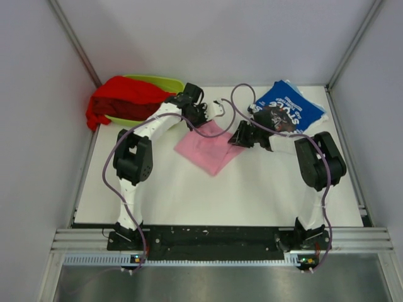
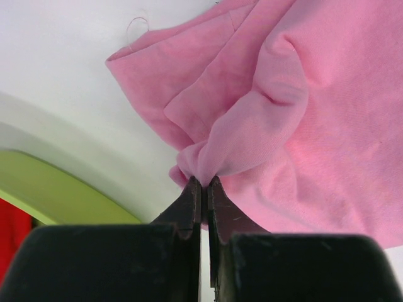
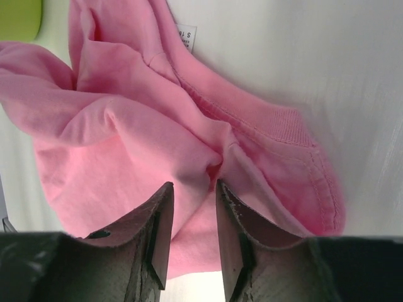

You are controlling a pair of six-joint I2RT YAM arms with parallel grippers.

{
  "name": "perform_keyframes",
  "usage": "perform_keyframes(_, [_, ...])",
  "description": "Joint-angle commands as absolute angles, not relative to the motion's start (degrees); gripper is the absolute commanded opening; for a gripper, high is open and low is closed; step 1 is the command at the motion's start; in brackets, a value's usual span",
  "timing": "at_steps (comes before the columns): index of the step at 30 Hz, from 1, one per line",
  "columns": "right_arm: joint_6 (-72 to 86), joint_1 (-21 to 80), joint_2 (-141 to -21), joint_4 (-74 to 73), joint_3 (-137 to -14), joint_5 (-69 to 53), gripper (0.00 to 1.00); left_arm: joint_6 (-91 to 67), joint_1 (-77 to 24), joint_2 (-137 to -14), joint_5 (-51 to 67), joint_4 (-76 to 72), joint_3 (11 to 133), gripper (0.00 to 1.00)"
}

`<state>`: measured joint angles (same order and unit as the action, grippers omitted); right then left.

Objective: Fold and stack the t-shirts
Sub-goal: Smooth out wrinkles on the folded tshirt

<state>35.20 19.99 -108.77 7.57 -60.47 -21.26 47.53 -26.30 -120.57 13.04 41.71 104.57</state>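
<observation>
Pink t-shirt (image 2: 302, 94) fold between left jaws

The near half of the tabletop (image 1: 208, 195), between the pink shirt (image 1: 211, 150) and the arm bases, lies bare and open. The lime-green tray (image 1: 165, 82), heaped with the red shirt (image 1: 123, 97), blocks the far left corner; the blue shirt (image 1: 291, 107) fills the far right. The left arm (image 1: 133, 157) and right arm (image 1: 318, 160) lean inward over the middle, cables (image 1: 232, 95) looping between them, leaving a narrow bare strip along the far edge. Walls (image 1: 38, 126) close three sides.
</observation>
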Motion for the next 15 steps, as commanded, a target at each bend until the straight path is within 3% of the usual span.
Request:
perform_keyframes(1, [35.77,20.74,-109.77,9.32,-63.81,-22.32,0.31,48.16,-26.54,-119.62,14.77,41.75,104.94,0.00])
perform_keyframes(6, [35.24,21.09,-110.30,9.32,-64.95,-22.59,0.24,48.25,-26.54,-119.62,14.59,41.66,105.03,0.00])
perform_keyframes(11, [34.45,21.18,-109.60,9.49,-65.04,-22.67,0.00,48.34,-26.63,-119.53,14.15,41.66,105.03,0.00])
perform_keyframes(15, [33.23,21.09,-107.32,9.40,-63.46,-22.24,0.00,47.64,-26.63,-119.27,13.01,41.40,105.38,0.00])
